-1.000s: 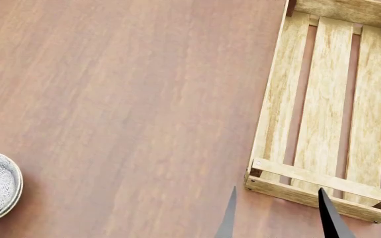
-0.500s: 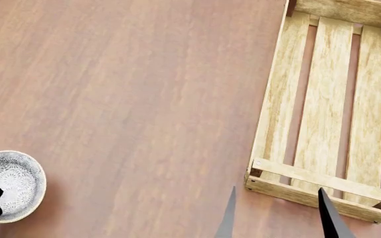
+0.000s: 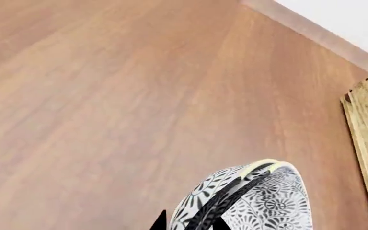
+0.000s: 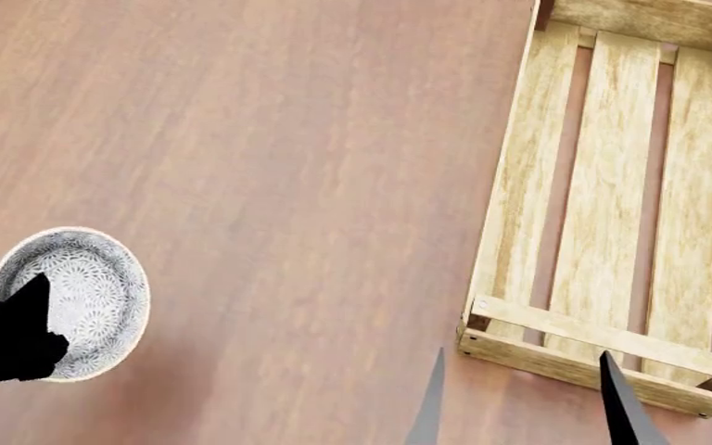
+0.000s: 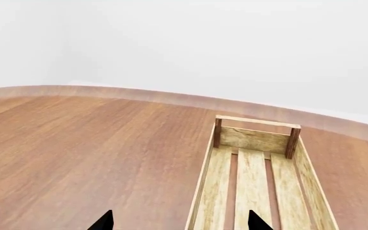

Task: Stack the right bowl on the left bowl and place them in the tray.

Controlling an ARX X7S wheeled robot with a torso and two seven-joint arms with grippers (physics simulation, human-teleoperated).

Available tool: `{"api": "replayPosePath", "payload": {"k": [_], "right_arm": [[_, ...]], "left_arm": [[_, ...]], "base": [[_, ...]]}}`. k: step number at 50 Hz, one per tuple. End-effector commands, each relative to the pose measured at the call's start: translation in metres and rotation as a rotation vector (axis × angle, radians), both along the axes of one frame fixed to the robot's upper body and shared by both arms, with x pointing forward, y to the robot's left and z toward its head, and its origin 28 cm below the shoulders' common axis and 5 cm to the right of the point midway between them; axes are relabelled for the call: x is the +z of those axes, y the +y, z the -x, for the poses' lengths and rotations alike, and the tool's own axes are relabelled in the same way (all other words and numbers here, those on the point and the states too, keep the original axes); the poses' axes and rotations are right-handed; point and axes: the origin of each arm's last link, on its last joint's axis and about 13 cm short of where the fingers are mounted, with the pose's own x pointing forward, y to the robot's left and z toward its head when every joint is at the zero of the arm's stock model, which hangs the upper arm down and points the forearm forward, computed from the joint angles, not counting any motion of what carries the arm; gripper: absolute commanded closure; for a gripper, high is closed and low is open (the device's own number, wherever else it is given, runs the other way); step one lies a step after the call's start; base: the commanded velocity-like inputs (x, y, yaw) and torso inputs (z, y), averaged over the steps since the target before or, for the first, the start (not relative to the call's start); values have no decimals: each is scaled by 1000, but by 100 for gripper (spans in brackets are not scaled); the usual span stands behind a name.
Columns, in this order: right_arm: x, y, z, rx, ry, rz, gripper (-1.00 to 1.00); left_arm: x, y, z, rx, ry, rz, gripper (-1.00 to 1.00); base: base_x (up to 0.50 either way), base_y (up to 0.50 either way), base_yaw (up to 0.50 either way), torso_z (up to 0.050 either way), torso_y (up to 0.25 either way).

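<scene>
bowls [image 4: 78, 301] sit at 8 o'clock in the head view, patterned grey-white; the left wrist view shows two nested rims, so stacking appears done. left pincer [image 4: 10, 338] is closed on the near rim of the bowls, one finger inside, which suits carrying the pair as one unit. tray [image 4: 616, 204] lies at 3 o'clock on the bench [image 4: 270, 167], well apart from the bowls, its slatted floor holding nothing. right pincer [image 4: 517, 408] hangs at 5 o'clock beside the tray's near end, fingers spread, gripping nothing, leaving the route unobstructed.
</scene>
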Motion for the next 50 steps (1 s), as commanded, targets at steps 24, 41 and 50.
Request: {"api": "replayPosePath", "payload": {"k": [24, 41, 50], "right_arm": [[2, -11, -11, 29, -15, -36, -100], [15, -21, -12, 205, 24, 34, -100], [27, -30, 1, 242, 27, 72, -100]], "left_arm": [[40, -30, 31, -315, -633, -248, 100], [42, -28, 27, -354, -687, -258, 100], [48, -31, 23, -358, -694, -272, 100]], "base": [[0, 0, 0, 0, 1], [0, 0, 0, 1, 1], [0, 0, 0, 0, 0]]}}
